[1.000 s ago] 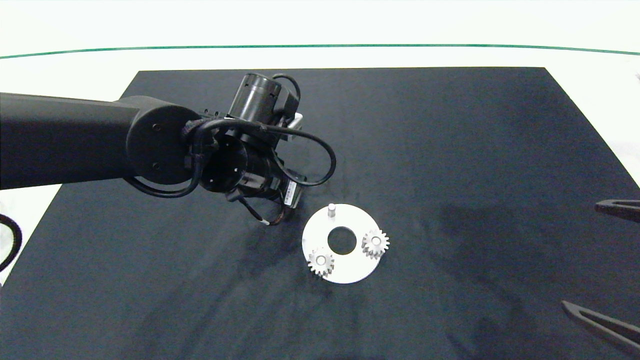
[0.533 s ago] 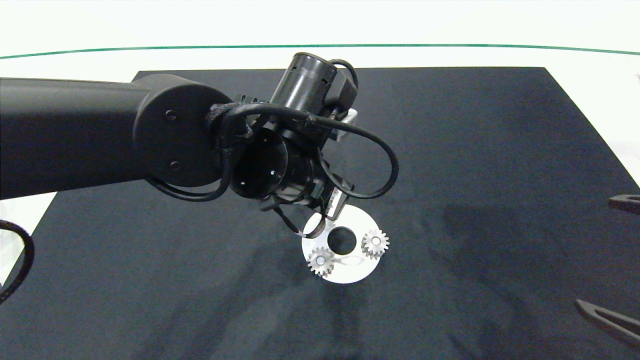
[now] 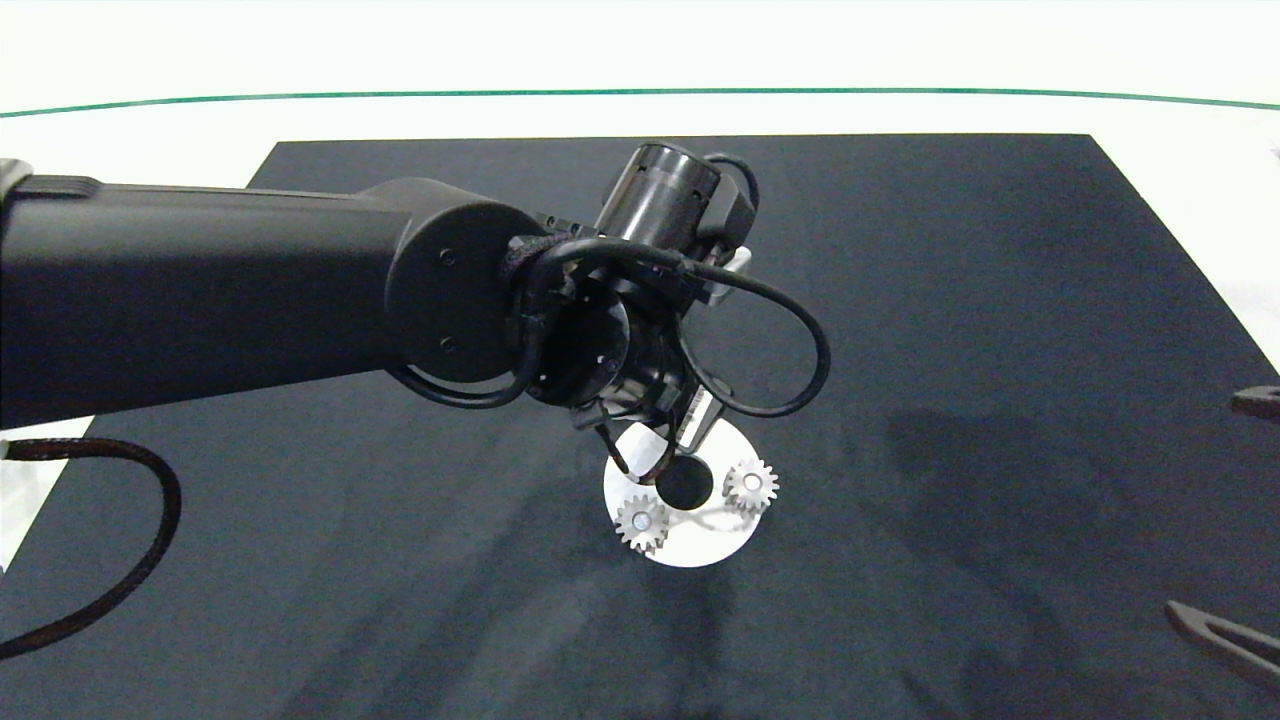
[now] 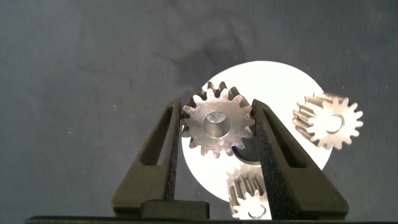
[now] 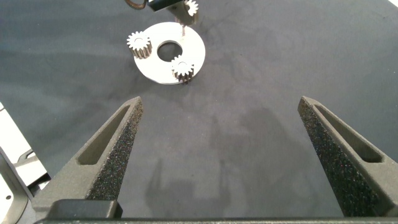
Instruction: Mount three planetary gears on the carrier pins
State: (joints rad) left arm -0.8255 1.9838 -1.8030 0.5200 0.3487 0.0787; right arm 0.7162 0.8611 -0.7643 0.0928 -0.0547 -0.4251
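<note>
Left gripper (image 4: 217, 127): I have its fingers clamped on the third planetary gear (image 4: 217, 124), held over the white carrier disc (image 3: 715, 545) at frame centre.
Seated gears: two, lower-left gear (image 3: 641, 524) and right gear (image 3: 750, 485), each on its pin.
Free pin: hidden under my wrist in the head view.
Right gripper (image 5: 227, 149): fingers spread wide, parked at the right edge, well apart.
Risk: I judge the bore may miss the pin, so the gear cocks or drops onto the surface (image 3: 1000, 300).
</note>
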